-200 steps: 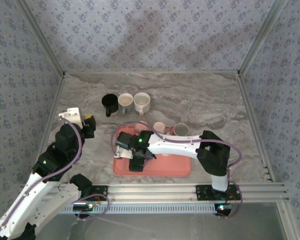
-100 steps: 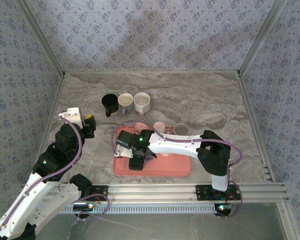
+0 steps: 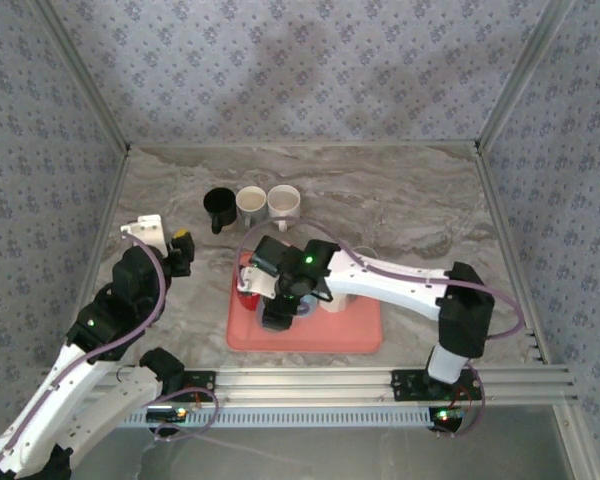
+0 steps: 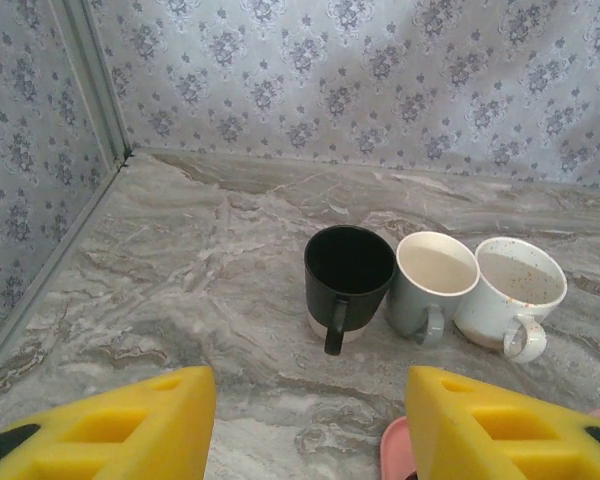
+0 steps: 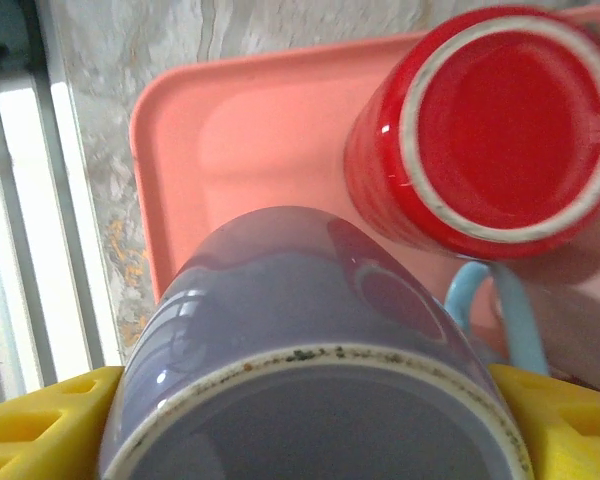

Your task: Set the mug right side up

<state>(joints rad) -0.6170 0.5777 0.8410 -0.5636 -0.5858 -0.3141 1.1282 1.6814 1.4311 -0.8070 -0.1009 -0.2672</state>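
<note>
A purple mug (image 5: 290, 300) fills the lower half of the right wrist view, its unglazed base ring facing the camera. My right gripper (image 5: 310, 420) is shut on it, one yellow finger (image 5: 40, 425) on each side. From above, that gripper (image 3: 277, 306) hangs over the left part of the pink tray (image 3: 350, 335), with a bit of the mug (image 3: 300, 303) showing beside it. A red mug (image 5: 500, 120) stands upside down on the tray (image 5: 240, 150) just beyond. My left gripper (image 4: 310, 420) is open and holds nothing, out over the bare table to the left (image 3: 180, 250).
Three upright mugs stand in a row at the back: black (image 4: 348, 270), pale grey (image 4: 435, 280) and speckled white (image 4: 510, 295). A light blue handle (image 5: 500, 310) shows beside the purple mug. The tray's front rim runs close to the table's metal front rail (image 5: 20, 200).
The right arm has risen and its elbow has swung to the right, now covering the mugs behind the tray. The left arm has barely moved.
</note>
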